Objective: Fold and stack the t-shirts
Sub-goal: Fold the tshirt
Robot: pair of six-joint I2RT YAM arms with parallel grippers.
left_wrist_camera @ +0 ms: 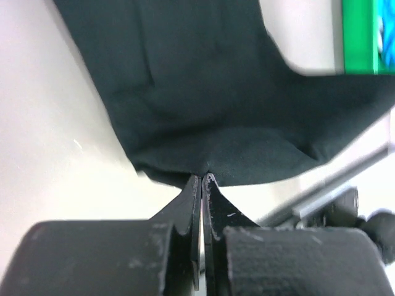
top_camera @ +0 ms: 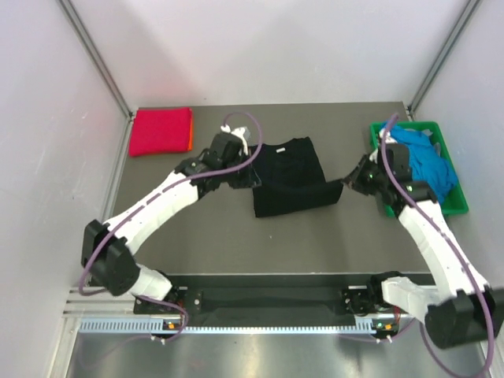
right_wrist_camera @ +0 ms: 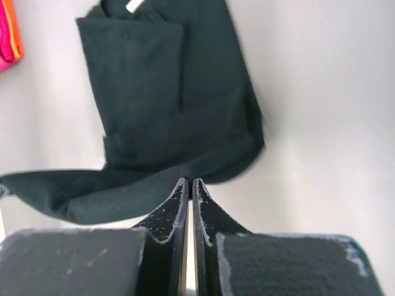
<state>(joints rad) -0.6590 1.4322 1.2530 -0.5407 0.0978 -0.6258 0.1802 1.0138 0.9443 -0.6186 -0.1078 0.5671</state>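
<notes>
My left claw (left_wrist_camera: 202, 179) was closed on the left edge of the black t-shirt (top_camera: 290, 177), the fingertips pinched together with a fold of dark cloth caught between them. My right claw (right_wrist_camera: 190, 182) was closed the same way on the shirt's right-hand corner, where the cloth drew out into a point toward me. Between my two claws the lower part of the shirt ran as a band across the middle of the bench (top_camera: 315, 244). The upper part lay flat, its sides folded in, and the small white neck label (right_wrist_camera: 133, 6) showed at the far end.

In the far left corner of the bench a magenta-red t-shirt (top_camera: 160, 131) lay folded into a neat rectangle, with a sliver of an orange t-shirt (top_camera: 190, 138) showing along its right edge. It sat well apart from the black one. On the right side of the bench stood a green crate (top_camera: 457, 206), just beside my right arm, and bright blue t-shirts (top_camera: 425, 161) were heaped loosely in it.
</notes>
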